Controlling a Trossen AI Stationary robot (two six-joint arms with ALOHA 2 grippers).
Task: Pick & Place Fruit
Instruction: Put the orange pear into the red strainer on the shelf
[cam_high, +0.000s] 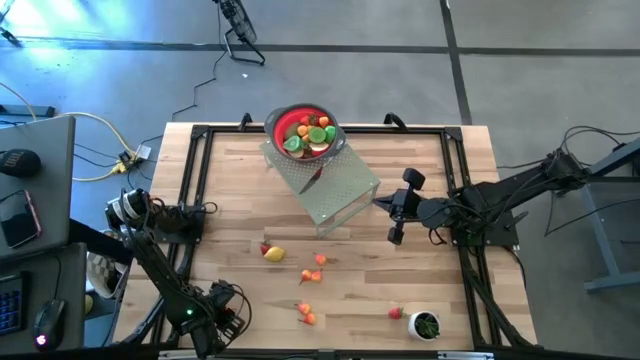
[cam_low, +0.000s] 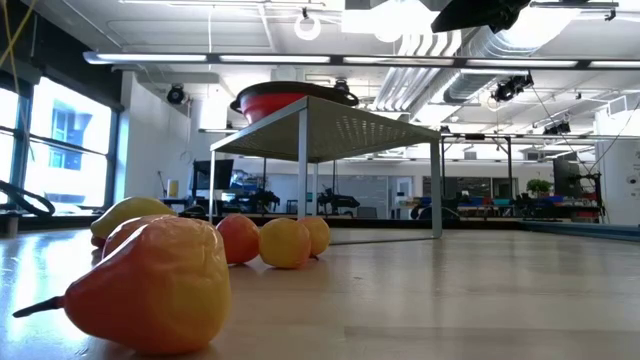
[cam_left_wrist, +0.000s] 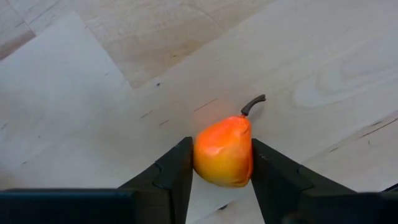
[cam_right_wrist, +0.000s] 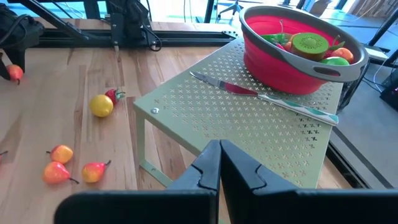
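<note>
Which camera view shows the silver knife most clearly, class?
The right wrist view: the knife lies full-length on the green perforated stand, beside the red bowl. The high view shows it only small; the low and left wrist views do not show it.

My left gripper has its two dark fingers closed against the sides of a small orange-and-yellow toy pear, which lies on the bare wood with its dark curved stem pointing away from me. Out on the table lie a round yellow lemon-like piece touching a small red one, a few small orange pear pieces near the middle, and a red strawberry-like piece toward the front. More fruit, including a cut green kiwi slice, fills my red bowl.
</note>
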